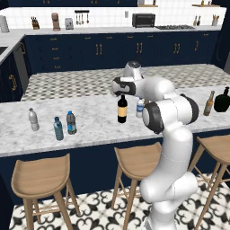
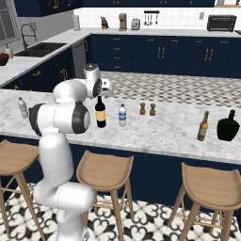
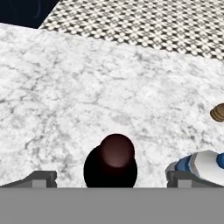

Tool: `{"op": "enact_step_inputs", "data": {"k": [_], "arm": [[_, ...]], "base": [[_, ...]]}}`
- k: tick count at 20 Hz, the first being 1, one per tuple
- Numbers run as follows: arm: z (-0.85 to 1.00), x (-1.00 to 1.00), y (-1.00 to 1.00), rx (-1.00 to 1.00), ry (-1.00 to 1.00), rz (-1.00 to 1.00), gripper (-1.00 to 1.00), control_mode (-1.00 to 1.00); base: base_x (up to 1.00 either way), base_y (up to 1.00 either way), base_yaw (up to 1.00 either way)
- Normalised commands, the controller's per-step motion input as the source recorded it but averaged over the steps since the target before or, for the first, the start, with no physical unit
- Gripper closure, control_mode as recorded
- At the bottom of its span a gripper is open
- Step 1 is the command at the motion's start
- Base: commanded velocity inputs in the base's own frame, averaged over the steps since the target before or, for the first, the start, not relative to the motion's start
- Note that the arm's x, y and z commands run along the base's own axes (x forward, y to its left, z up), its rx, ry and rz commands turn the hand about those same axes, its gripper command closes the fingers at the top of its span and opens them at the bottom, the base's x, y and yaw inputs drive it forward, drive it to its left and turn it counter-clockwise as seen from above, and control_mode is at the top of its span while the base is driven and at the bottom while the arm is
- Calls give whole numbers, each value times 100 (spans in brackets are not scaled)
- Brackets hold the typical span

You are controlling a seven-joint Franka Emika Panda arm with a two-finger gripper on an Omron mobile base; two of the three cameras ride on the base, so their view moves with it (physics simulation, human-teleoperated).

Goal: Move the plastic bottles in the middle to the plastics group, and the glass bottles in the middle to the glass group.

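Observation:
The tall dark wine bottle (image 1: 122, 110) (image 2: 100, 114) stands upright mid-counter, and its reddish top (image 3: 114, 151) shows from above in the hand view. My gripper (image 1: 122, 93) (image 3: 111, 178) hangs open just over that top, one fingertip on each side, touching nothing. Close to the wine bottle's right stands a clear whitish plastic bottle with a blue label (image 1: 140, 108) (image 2: 122, 115) (image 3: 203, 162). At the left are a white-labelled clear bottle (image 1: 33, 119) (image 2: 22, 107), a teal-blue bottle (image 1: 58, 129) and a dark grey-tinted bottle (image 1: 71, 122). At the right stand the amber bottle (image 1: 209, 103) (image 2: 203, 126) and the black jug (image 1: 222, 100) (image 2: 228, 126).
Two small brown shakers (image 2: 142, 109) (image 2: 152, 109) stand behind and to the right of the clear bottle; one shaker (image 3: 217, 112) shows at the hand view's right edge. Wooden stools (image 1: 41, 176) line the marble counter's (image 1: 94, 128) near side. Bare marble lies between the bottle groups.

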Motion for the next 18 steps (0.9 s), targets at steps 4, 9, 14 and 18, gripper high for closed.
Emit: {"op": "enact_step_inputs", "data": {"k": [4,9,14,18], "arm": [[-11,14,3,0,-6,0,-100,-100],[-13,15,0,0,0,0,-100,-100],[-5,15,0,0,0,0,-100,-100],[0,14,0,0,0,0,-100,-100]], "base": [[0,0,0],[0,0,0],[0,0,0],[0,0,0]]}}
